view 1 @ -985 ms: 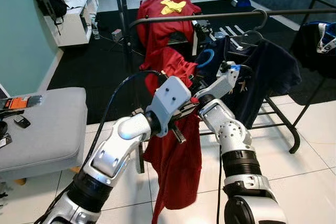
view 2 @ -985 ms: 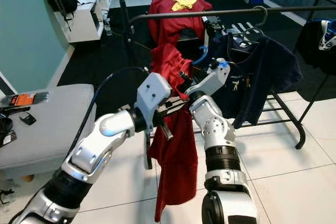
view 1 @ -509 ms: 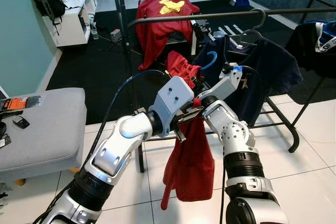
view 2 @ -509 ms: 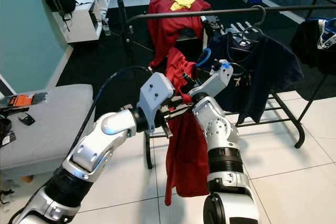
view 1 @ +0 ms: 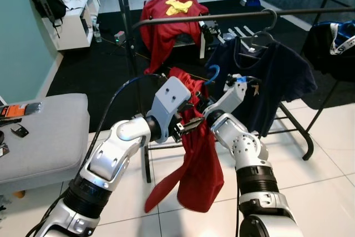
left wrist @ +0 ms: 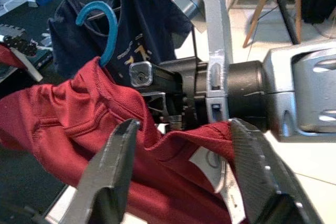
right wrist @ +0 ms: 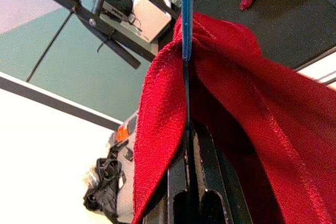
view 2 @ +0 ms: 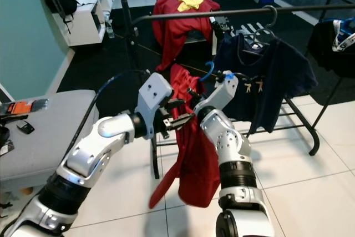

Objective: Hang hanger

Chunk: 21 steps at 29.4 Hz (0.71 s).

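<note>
A black clothes rail crosses the upper part of the scene, its frame standing on the white tiled floor; a navy T-shirt already hangs from it on a metal hanger, and a second red garment with a yellow mark is draped behind the rail; a grey upholstered bench sits at the robot's left. Below and in front of the rail, a red shirt droops between the two arms, its collar threaded on a blue hanger whose hook points up, well short of the bar. The right end effector is clamped on the hanger's neck under the red cloth. The left end effector has its fingers spread apart over the shirt's shoulder fabric; it seems to touch the cloth, though the contact is hard to make out.
</note>
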Tool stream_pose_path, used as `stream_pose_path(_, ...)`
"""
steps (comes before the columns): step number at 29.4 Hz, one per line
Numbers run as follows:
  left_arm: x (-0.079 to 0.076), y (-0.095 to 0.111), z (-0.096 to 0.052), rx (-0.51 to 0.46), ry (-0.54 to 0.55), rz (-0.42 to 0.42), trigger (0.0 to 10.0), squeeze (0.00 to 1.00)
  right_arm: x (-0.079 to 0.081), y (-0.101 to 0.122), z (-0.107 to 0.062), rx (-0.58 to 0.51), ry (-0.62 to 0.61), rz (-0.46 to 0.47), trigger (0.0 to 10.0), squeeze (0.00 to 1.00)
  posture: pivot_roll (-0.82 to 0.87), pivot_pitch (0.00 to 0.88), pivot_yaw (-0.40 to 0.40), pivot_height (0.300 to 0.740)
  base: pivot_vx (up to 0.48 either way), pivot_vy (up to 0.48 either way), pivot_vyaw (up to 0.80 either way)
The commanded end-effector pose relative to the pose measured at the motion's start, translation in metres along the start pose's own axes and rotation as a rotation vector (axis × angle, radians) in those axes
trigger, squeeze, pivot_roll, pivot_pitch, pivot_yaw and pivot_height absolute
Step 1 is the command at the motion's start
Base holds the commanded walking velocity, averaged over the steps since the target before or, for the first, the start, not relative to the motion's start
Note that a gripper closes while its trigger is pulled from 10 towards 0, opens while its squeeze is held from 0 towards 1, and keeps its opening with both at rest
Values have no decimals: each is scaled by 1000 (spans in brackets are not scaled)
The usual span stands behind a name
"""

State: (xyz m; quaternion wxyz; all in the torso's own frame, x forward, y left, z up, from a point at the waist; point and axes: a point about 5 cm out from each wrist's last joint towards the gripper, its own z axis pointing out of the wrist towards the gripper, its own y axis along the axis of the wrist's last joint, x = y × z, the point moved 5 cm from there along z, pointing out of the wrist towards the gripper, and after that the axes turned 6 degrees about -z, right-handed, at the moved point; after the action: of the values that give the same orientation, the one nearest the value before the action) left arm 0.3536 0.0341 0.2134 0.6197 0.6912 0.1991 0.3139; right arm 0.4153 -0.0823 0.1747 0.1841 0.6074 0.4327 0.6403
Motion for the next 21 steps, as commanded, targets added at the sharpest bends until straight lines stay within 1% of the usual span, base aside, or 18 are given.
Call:
stream_pose_path(1,92,-47,-43,229,471,18,10000,0,2,-3,-5,12,38,-10,10000,0,63,66,37,740,0,0,0)
stream_pose_path(4,93,-48,-43,233,482,15,10000,0,0,-3,-6,12,35,-12,10000,0,61,66,37,740,0,0,0)
stream_pose_path(9,90,-48,-42,235,471,-2,10000,0,-1,-2,-8,13,32,-15,10000,0,61,66,37,740,0,0,0)
stream_pose_path(10,92,-49,-44,246,486,-4,10000,0,-2,-2,-8,16,31,-35,10000,0,60,66,36,740,0,0,0)
stream_pose_path(12,92,-49,-44,246,486,-4,10000,0,-2,-2,-8,16,31,-35,10000,0,60,66,36,740,0,0,0)
stream_pose_path(13,97,-50,-47,243,511,-41,10000,0,-7,0,-10,20,23,-101,10000,0,63,66,34,740,0,0,0)
stream_pose_path(14,100,-43,-50,189,495,-132,10000,0,-18,5,-13,20,-1,-222,10000,0,63,66,34,740,0,0,0)
stream_pose_path(16,100,-43,-50,189,495,-132,10000,0,-18,5,-13,20,-1,-222,10000,0,63,66,34,740,0,0,0)
stream_pose_path(17,101,-38,-52,145,479,-196,10000,0,-26,9,-15,23,-19,-308,10000,0,63,66,34,740,0,0,0)
stream_pose_path(18,101,-38,-52,145,479,-196,10000,0,-26,9,-15,23,-19,-308,10000,0,63,66,34,740,0,0,0)
stream_pose_path(19,96,-30,-52,91,407,-242,10000,0,-34,14,-18,22,-34,-348,10000,0,64,66,34,740,0,0,0)
stream_pose_path(20,86,-22,-52,46,312,-274,10000,0,-39,19,-19,15,-48,-355,10000,0,64,65,35,740,0,0,0)
stream_pose_path(21,86,-22,-52,46,312,-274,10000,0,-39,19,-19,15,-48,-355,10000,0,64,65,35,740,0,0,0)
